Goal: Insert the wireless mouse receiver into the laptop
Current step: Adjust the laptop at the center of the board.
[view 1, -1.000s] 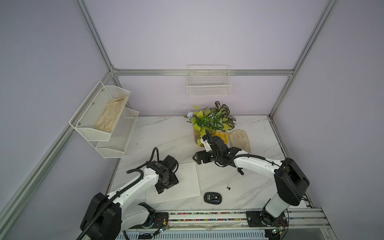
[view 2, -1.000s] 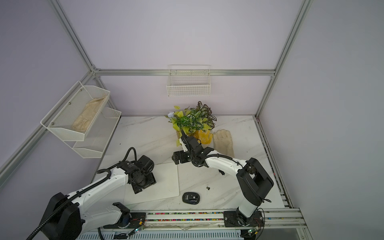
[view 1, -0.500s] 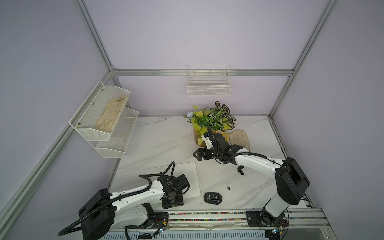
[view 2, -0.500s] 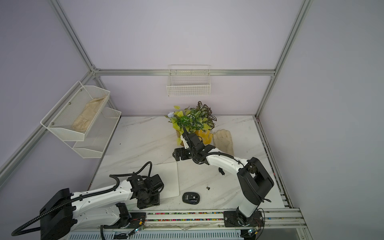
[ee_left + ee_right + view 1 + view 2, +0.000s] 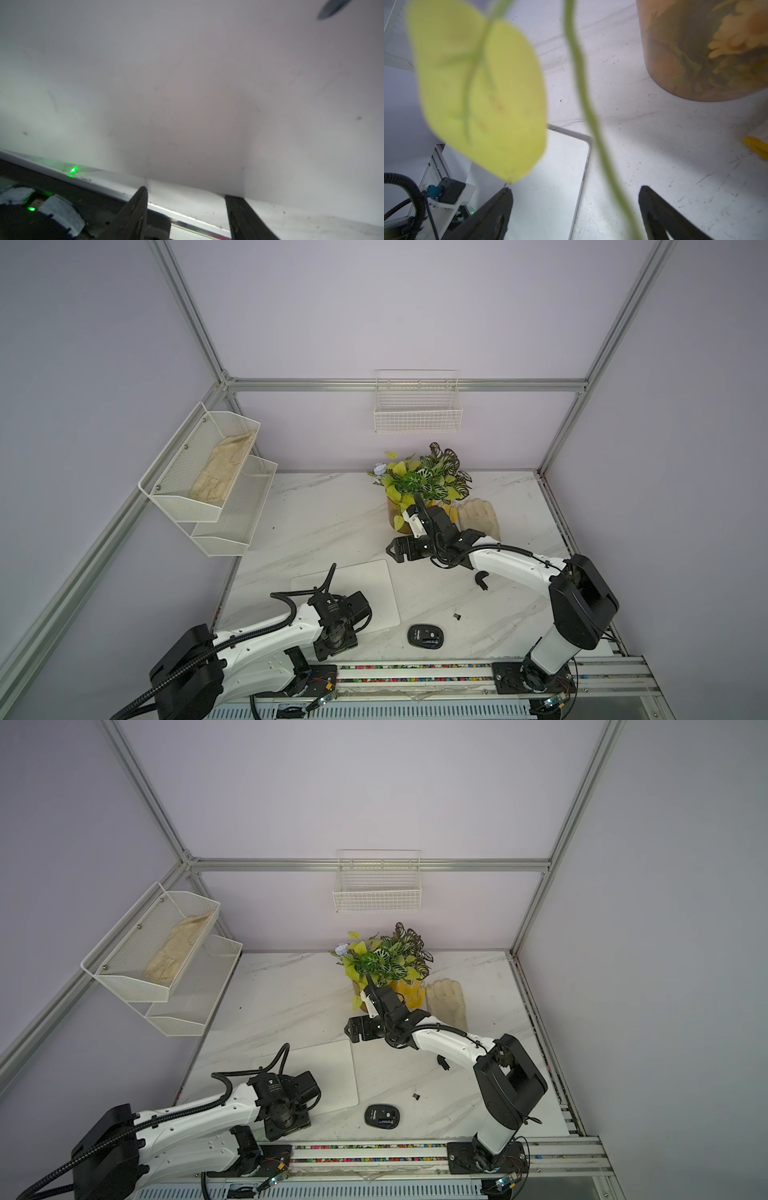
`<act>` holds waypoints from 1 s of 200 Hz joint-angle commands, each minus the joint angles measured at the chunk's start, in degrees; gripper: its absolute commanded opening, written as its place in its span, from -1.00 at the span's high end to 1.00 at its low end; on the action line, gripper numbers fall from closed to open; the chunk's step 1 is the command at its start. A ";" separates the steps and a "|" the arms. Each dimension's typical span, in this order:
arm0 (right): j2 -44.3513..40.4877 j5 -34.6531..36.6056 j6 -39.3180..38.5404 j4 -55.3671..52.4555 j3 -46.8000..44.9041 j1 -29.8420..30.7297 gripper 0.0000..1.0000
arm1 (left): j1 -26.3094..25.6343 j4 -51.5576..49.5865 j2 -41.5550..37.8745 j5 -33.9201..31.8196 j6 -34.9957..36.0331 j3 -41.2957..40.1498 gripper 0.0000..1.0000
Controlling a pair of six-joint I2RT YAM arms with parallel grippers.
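White marble tabletop point(image 5: 324, 510). Black oval mouse point(image 5: 425, 635) at near edge, right of centre. Green-and-yellow leafy plant in brownish pot point(image 5: 424, 481) far centre, with a cream fabric glove point(image 5: 478, 516) flat just right of it. White wire basket point(image 5: 417, 414) on far wall. White two-tier mesh shelf point(image 5: 183, 506) on left wall, with a second cream glove point(image 5: 220, 472) in its upper tier.

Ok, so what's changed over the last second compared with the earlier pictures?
The left gripper drew back from over the laptop toward the table's near edge, jaws apart and empty. Nothing was gripped or released. The right gripper stayed open near the plant pot. The wireless mouse receiver and the mouse lie where they were.
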 commanded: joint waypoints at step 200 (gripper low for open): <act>-0.35 -1.11 -2.21 -0.67 1.11 -0.36 -0.94 | 29.60 -2.20 2.38 -20.77 12.57 20.58 -1.00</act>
